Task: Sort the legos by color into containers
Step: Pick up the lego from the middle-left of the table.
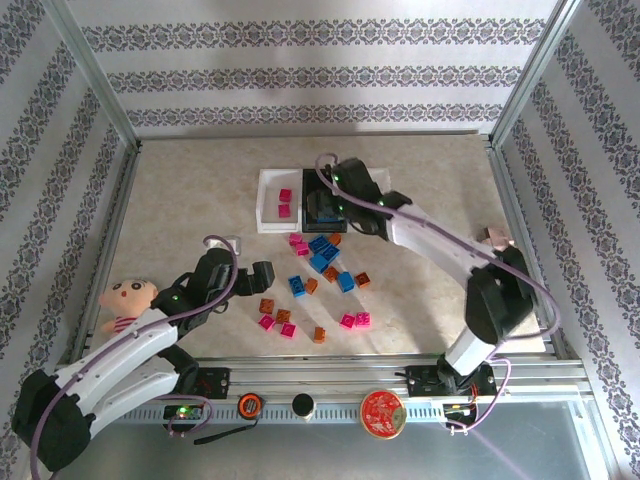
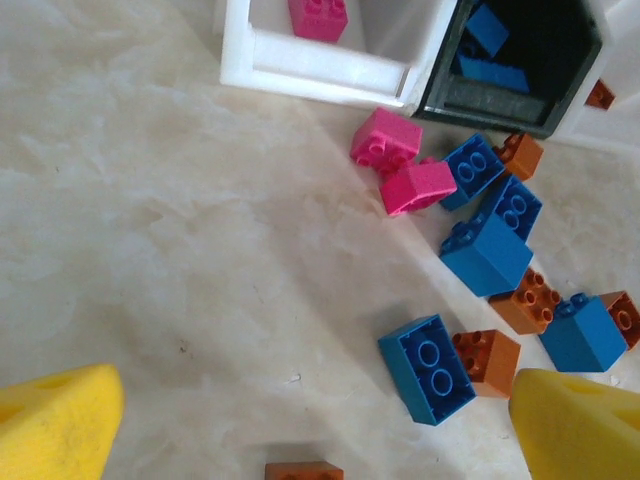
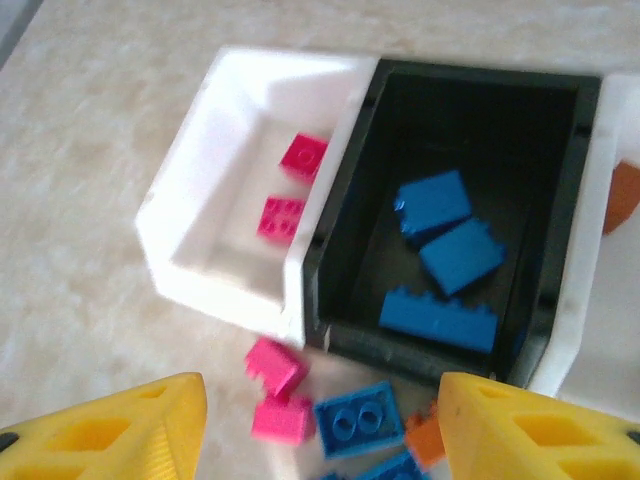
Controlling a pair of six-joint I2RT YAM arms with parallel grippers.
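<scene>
Now the right tool (image 3: 320,405) hangs released and empty above the black tray (image 3: 340,225), which holds three blue bricks (image 3: 432,200). The left white tray (image 3: 210,160) holds two pink bricks (image 3: 302,155); the right white tray (image 3: 585,250) shows one orange brick (image 3: 622,195), cut off by the frame edge. The left tool (image 2: 315,400), spread wide and empty, hovers over loose bricks (image 2: 430,365) on the table (image 2: 150,250), too crowded to count surely
</scene>
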